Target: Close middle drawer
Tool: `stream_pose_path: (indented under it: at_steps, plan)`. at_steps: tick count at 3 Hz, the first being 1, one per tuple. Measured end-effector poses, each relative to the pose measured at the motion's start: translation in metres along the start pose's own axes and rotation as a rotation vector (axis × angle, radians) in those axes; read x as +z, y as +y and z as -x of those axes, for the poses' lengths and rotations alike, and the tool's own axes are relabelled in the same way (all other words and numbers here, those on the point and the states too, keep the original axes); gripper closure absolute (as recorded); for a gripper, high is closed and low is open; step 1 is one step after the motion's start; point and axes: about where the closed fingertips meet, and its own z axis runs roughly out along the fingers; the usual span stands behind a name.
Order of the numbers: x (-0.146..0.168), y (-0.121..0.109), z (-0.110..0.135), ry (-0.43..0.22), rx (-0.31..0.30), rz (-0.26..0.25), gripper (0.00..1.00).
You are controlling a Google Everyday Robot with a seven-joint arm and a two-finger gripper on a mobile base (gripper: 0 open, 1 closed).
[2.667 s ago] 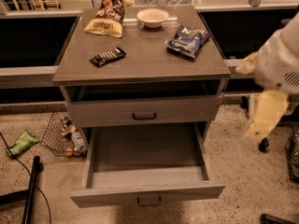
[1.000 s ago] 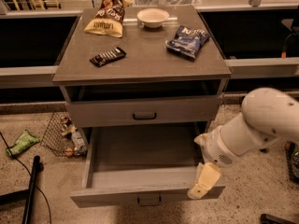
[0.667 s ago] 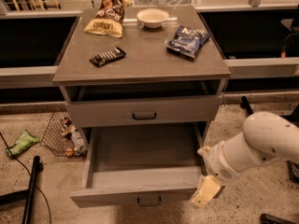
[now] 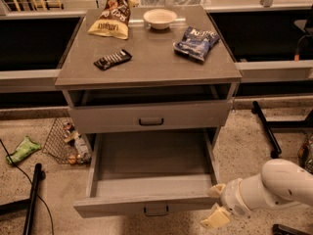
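Observation:
The middle drawer [image 4: 146,185] is pulled far out of the grey cabinet and its long box is empty. Its flat front panel has a small dark loop handle [image 4: 156,211]. My gripper [image 4: 215,204] is low at the drawer's front right corner, in front of the right end of the front panel. Its two cream fingers [image 4: 214,218] are spread apart with nothing between them. Whether a finger touches the panel cannot be told. The white arm [image 4: 274,186] reaches in from the right. Above sits the taller-fronted drawer [image 4: 149,115], nearly closed.
The cabinet top [image 4: 146,58] holds a chip bag [image 4: 111,18], a white bowl [image 4: 160,18], a blue snack bag [image 4: 196,43] and a dark bar [image 4: 112,59]. A wire basket [image 4: 66,141], a green wrapper [image 4: 22,150] and a black pole [image 4: 32,199] lie on the floor to the left. Black legs [image 4: 266,131] stand to the right.
My arm has come down from the cabinet's upper right to the front right corner of the open drawer, dropping lower in the last second. The drawer has not moved.

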Motion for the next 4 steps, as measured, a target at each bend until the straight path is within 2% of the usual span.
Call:
stream_pose_path:
  at_steps: [1, 2, 3, 4]
  plan:
    - [0.045, -0.019, -0.031, -0.013, 0.059, 0.022, 0.55]
    - [0.060, -0.014, -0.039, -0.018, 0.079, 0.053, 0.77]
    - [0.060, -0.014, -0.039, -0.018, 0.079, 0.053, 0.99]
    - [0.060, -0.014, -0.039, -0.018, 0.079, 0.053, 1.00]
